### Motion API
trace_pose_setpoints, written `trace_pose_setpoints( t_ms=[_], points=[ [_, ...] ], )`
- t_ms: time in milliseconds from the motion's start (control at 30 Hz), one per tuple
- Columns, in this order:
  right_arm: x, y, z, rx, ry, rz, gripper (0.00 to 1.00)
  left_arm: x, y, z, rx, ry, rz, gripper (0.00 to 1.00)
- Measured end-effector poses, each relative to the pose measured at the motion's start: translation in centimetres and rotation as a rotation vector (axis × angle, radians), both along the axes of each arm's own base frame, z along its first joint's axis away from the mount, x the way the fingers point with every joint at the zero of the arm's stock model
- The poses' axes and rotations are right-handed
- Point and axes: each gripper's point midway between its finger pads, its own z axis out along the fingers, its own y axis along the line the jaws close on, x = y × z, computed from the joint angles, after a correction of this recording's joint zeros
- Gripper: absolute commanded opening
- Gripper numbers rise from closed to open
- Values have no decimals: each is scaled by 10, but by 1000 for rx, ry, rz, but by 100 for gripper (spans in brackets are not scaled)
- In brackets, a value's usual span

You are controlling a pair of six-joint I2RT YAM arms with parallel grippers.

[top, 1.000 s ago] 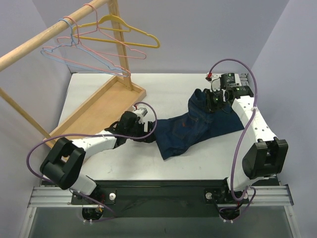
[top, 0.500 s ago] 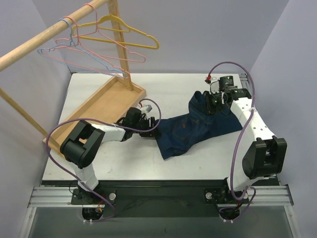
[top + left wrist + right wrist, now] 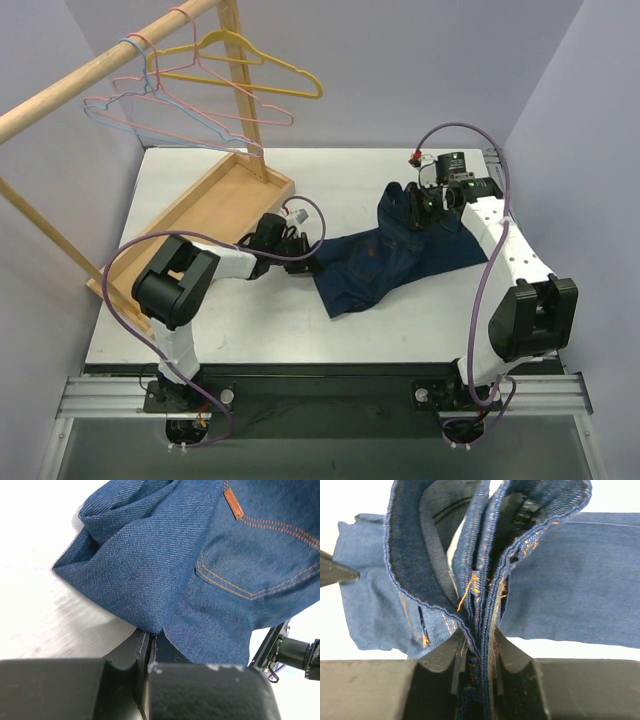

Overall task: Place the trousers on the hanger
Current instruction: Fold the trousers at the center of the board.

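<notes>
The trousers (image 3: 390,255), dark blue jeans with orange stitching, lie crumpled across the white table from centre to right. My left gripper (image 3: 308,257) is low at their left edge. In the left wrist view it (image 3: 150,637) is shut, with a corner of folded denim (image 3: 165,555) pinched at its tips. My right gripper (image 3: 425,205) holds the waist end raised at the back right. Its jaws (image 3: 481,640) are shut on the bunched waistband (image 3: 485,580). The hanger (image 3: 100,98), thin light-blue wire, hangs on the wooden rail at the upper left, far from both grippers.
A wooden rail (image 3: 60,95) slopes across the upper left, carrying a yellow hanger (image 3: 260,70) and pink hangers (image 3: 200,110). Its upright post (image 3: 245,100) stands in a shallow wooden tray (image 3: 200,215) on the table's left side, just behind my left arm.
My left gripper slid right to the jeans' left edge and closed on the cloth, its arm folding in. The right gripper kept its hold on the waistband and barely moved.
</notes>
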Motion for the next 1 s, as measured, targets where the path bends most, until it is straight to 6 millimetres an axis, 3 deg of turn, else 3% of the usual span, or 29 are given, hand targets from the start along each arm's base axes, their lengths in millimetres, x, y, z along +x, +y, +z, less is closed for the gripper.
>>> trace_pose_setpoints(
  t_ms=[133, 300, 333, 400, 433, 533, 633, 733, 1000],
  points=[
    [-7, 23, 8, 16, 9, 42, 0, 9, 25, 10, 13, 20, 41, 0],
    [-25, 78, 22, 15, -2, 138, 0, 26, 82, 42, 24, -3, 126, 0],
    [-31, 92, 26, 22, -2, 151, 0, 27, 93, 46, 29, -12, 138, 5],
    [-40, 114, 34, 37, -7, 172, 0, 24, 116, 52, 38, -14, 163, 35],
    [-44, 124, 40, 44, -15, 183, 0, 21, 127, 53, 46, -12, 169, 56],
    [-57, 155, 63, 68, -55, 225, 0, 11, 152, 53, 77, 12, 191, 75],
    [-67, 184, 100, 121, -123, 267, 0, 3, 162, 57, 100, 12, 187, 79],
    [-68, 199, 138, 180, -200, 291, 0, -2, 164, 64, 111, -2, 179, 83],
    [-58, 200, 208, 241, -353, 304, 0, -5, 173, 77, 141, -39, 212, 84]
  ],
)
